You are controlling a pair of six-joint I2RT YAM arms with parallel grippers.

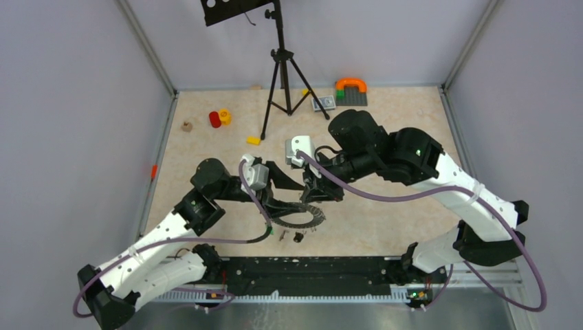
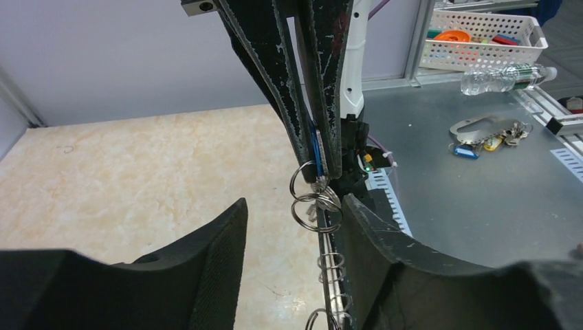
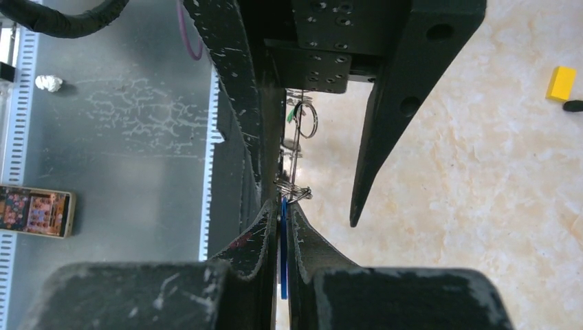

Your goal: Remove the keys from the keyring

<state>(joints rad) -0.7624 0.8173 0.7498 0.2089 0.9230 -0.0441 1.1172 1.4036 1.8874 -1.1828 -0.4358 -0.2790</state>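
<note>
Right jaws pinch the blue-tagged key (image 3: 283,256), left jaws flank the rings (image 2: 316,210)

Pale grey walls (image 1: 69,103), beige marbled tabletop (image 1: 385,130)

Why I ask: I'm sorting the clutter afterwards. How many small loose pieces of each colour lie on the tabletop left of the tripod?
Red: 1, the red cylinder
Yellow: 2, the yellow piece beside it and the yellow block nearer the arms
Tan: 1, the tan piece
Total: 4
</note>
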